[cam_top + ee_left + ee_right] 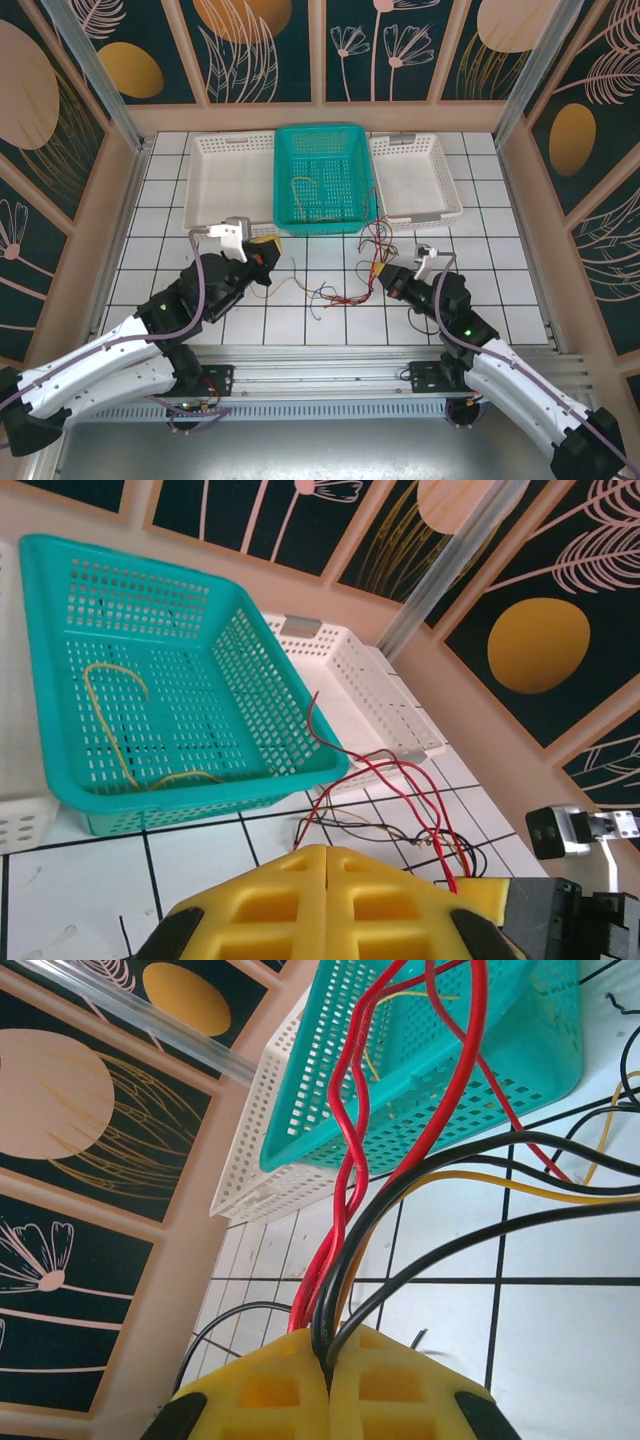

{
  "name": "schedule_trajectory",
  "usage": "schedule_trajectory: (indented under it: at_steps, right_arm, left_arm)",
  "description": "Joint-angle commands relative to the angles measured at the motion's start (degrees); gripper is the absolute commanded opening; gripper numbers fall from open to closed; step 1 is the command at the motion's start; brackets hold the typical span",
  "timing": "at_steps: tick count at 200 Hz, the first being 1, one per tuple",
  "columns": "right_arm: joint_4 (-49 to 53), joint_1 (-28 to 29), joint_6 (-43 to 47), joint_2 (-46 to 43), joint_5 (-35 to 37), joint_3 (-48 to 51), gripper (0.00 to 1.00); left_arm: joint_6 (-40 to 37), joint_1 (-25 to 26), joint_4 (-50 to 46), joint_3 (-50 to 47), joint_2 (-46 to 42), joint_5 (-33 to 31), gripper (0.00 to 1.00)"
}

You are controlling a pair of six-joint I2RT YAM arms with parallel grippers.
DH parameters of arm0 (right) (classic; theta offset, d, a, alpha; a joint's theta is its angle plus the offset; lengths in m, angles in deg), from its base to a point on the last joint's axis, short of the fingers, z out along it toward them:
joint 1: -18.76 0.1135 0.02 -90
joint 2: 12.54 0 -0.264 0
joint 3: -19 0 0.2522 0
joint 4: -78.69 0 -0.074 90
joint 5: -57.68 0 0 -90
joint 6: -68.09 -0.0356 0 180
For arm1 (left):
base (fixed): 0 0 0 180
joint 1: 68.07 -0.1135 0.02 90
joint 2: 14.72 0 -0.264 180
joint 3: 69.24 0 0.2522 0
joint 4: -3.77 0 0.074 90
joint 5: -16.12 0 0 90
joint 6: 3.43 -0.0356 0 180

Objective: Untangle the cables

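Tiled table [500,290]: right hand [328,1365] pinches cables [330,1260]; left hand [328,875] closed.

A white-shelled, black-jointed left arm [90,375] at 7 o'clock and right arm [520,390] at 5 o'clock are strung with thick lilac cables [191,250] and tipped with yellow moulded fingers [260,910].

Can't trace cables [335,295] strand by strand from overhead, too thin. Can't see clamped ends, buried between right gripper [328,1365] pads. Clipped by right wrist view's top edge: teal basket [540,1040].
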Motion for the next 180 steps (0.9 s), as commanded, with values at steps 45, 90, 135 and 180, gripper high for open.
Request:
schedule_trajectory:
  at_steps: [45, 90, 135, 180]
  right_arm:
    - [-4.4, -0.4, -0.5, 0.4, -4.8, -0.3, 0.0]
    - [-9.8, 0.4, -1.0, 4.5, -8.0, -1.3, 0.0]
    - [-10.8, 2.2, -0.2, 5.7, -7.7, -2.7, 0.0]
    - [-11.3, 2.8, -0.2, 5.6, -7.8, -3.5, 0.0]
  left_arm:
    - [3.5, 0.0, 16.8, -4.4, 12.8, 23.7, 0.56]
    - [7.1, 0.1, 28.3, -5.0, 20.3, 30.3, 0.64]
    - [9.5, 0.4, 34.9, -3.8, 27.2, 34.1, 0.65]
    - [9.5, 1.3, 35.4, -2.9, 32.1, 35.6, 0.64]
